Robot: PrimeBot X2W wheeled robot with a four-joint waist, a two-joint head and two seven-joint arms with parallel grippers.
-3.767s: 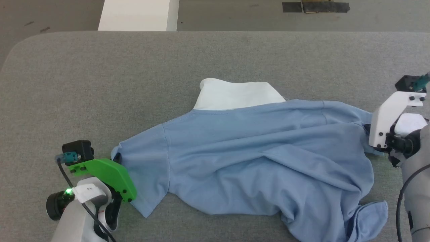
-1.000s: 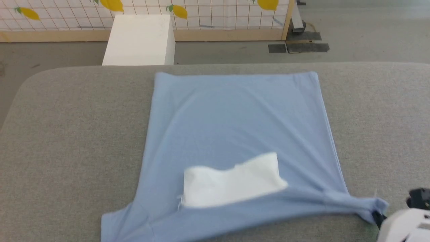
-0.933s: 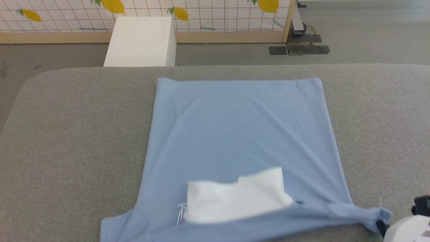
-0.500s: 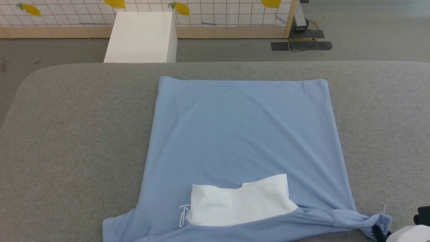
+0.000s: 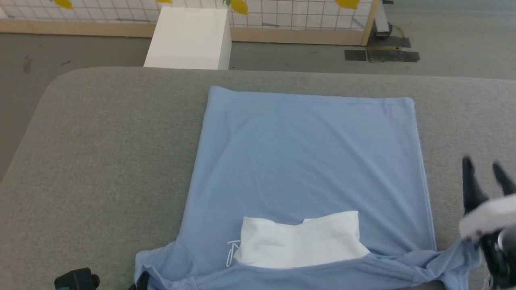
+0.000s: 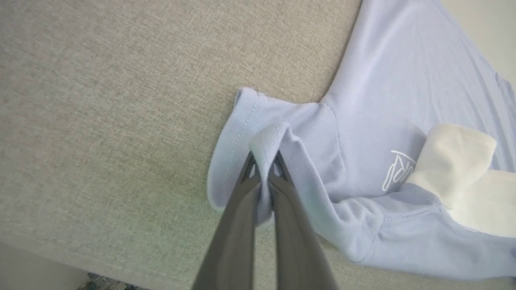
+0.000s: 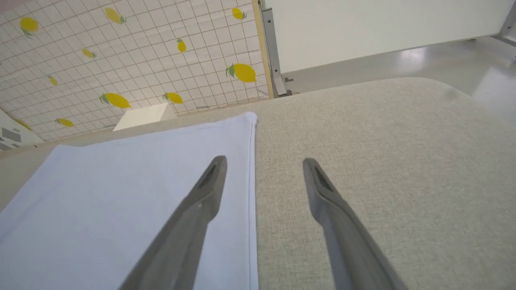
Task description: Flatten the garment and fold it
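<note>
Ahead of both claws, on the grey table [image 5: 100, 141], the garment [image 5: 306, 161] lies spread. Risk: the left gripper [image 6: 264, 161], clenched on a bunched sleeve fold, could drag the flat body askew if pulled. The right gripper [image 5: 481, 164] stands released and empty, with the garment's side edge just to its left.

- Your right gripper [image 7: 264, 161]: jaws spread wide.
- Garment [image 7: 121, 193] lies flat on the grey table [image 7: 383, 161]; you see its side edge between the fingers.
- One finger over cloth, the other over bare table.
- Lemon-print wall [image 7: 141, 52] and white box [image 7: 143, 117] behind.
</note>
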